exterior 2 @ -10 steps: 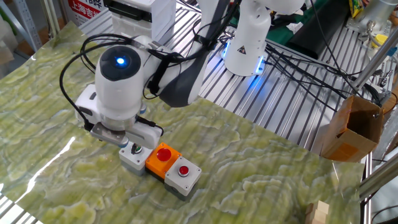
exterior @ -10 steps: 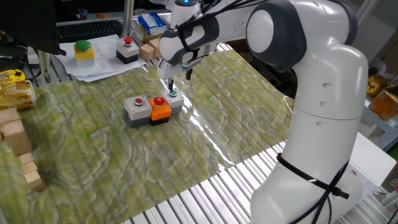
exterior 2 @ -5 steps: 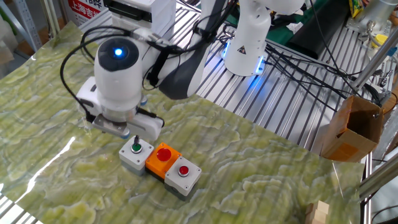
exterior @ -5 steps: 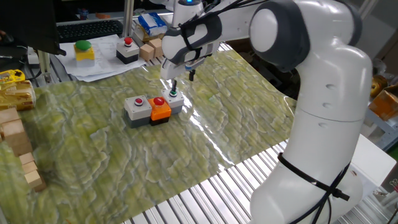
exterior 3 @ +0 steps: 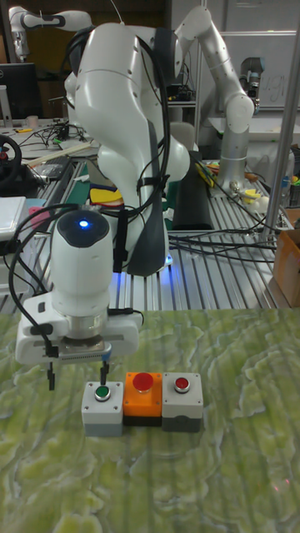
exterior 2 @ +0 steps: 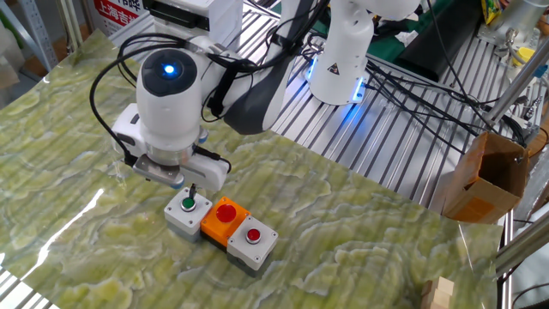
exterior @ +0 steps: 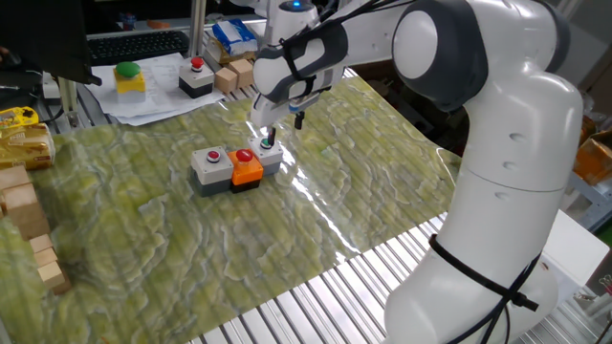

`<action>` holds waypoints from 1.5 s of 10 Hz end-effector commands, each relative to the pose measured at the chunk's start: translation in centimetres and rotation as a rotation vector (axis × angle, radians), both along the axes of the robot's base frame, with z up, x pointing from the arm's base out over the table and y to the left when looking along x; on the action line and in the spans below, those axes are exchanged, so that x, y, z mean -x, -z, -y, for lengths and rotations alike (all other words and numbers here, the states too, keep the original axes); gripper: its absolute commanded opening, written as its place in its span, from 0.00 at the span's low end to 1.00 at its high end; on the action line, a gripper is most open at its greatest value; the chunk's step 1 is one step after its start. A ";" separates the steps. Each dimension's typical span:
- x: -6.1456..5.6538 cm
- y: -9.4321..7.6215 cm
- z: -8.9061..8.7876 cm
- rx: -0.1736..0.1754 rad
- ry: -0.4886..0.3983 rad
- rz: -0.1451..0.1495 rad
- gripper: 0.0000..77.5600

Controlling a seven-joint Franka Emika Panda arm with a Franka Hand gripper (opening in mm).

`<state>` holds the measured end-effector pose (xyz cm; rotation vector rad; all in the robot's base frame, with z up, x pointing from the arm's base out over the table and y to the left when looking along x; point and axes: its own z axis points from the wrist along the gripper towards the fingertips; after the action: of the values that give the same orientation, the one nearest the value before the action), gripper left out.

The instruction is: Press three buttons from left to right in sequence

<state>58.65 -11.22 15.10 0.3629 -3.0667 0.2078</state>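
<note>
The three buttons sit touching in a row on the green mat: a grey box with a red cap (exterior: 209, 159), an orange box with a red cap (exterior: 246, 162) and a grey box with a green cap (exterior: 268, 151). My gripper (exterior 3: 78, 376) hangs open, its fingers wide apart. One finger (exterior 3: 106, 373) hovers just above the green cap (exterior 3: 102, 392) with a small gap; the other finger (exterior 3: 51, 379) hangs over bare mat beside the row. The same finger (exterior 2: 192, 190) shows over the green-capped box (exterior 2: 188, 206), next to the orange box (exterior 2: 226, 215) and the grey red-capped box (exterior 2: 253, 236).
A yellow box with a big green button (exterior: 129, 76) and a black-based red button (exterior: 197, 76) stand at the far table edge. Wooden blocks (exterior: 24, 215) are stacked at the left edge. A cardboard box (exterior 2: 485, 176) stands off the table. Ribbed metal (exterior: 316, 291) borders the mat.
The gripper has shifted slightly above the green-capped box. The green cap is now in plain sight. The boxes have not moved.
</note>
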 end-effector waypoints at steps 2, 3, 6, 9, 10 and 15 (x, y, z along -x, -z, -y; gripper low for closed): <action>-1.7 -1.4 0.3 -0.004 -0.004 -0.003 1.00; -1.7 -1.4 0.2 -0.003 -0.003 -0.005 1.00; -1.8 -0.5 -0.1 -0.002 -0.004 -0.004 1.00; -1.6 0.0 -0.1 -0.001 -0.005 -0.003 1.00; -1.5 0.1 -0.1 0.000 -0.005 -0.003 1.00; -1.3 2.5 -0.1 -0.001 -0.006 0.005 1.00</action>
<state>60.45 -11.31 14.10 0.3729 -3.0846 0.2125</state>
